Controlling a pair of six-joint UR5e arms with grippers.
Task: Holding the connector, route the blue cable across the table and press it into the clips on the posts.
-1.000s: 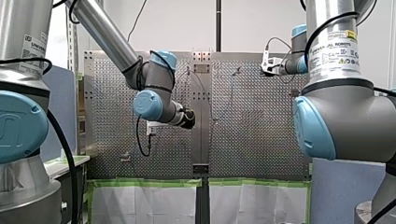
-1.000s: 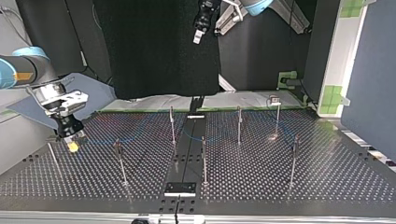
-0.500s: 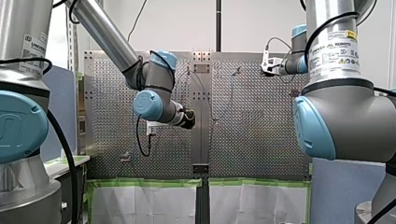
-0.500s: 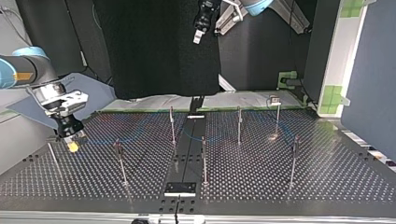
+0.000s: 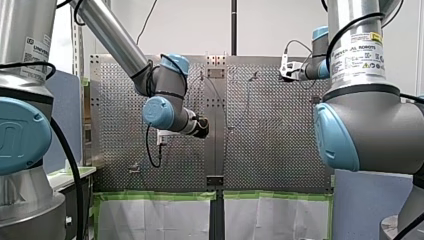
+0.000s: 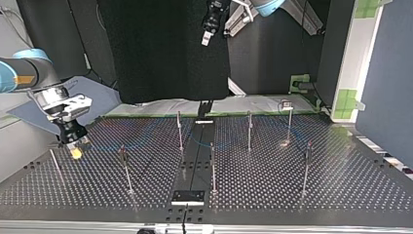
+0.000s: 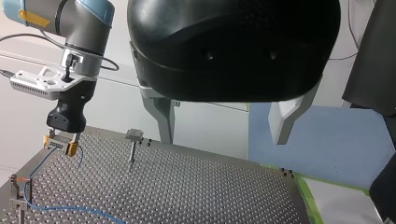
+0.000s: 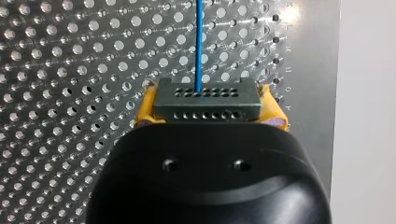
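My right gripper (image 6: 74, 147) hangs low over the perforated table (image 6: 272, 185) at the top view's left. Its yellow pads (image 8: 144, 112) are shut on the grey connector (image 8: 205, 99). The blue cable (image 8: 199, 42) leaves the connector and runs over the plate past the thin posts (image 6: 180, 129), held up in the clips on some of them (image 6: 146, 140). My left gripper (image 7: 222, 136) is open with nothing between its fingers. It hangs high above the table's far edge (image 6: 206, 38), well away from the cable. In the left wrist view my right gripper (image 7: 60, 144) shows ahead with the connector in it.
Several upright posts (image 6: 213, 165) with clips stand across the plate, one near each side edge (image 6: 306, 165). A dark seam plate (image 6: 187, 197) runs along the table's middle. Green-taped panels (image 6: 348, 100) stand at the top view's right.
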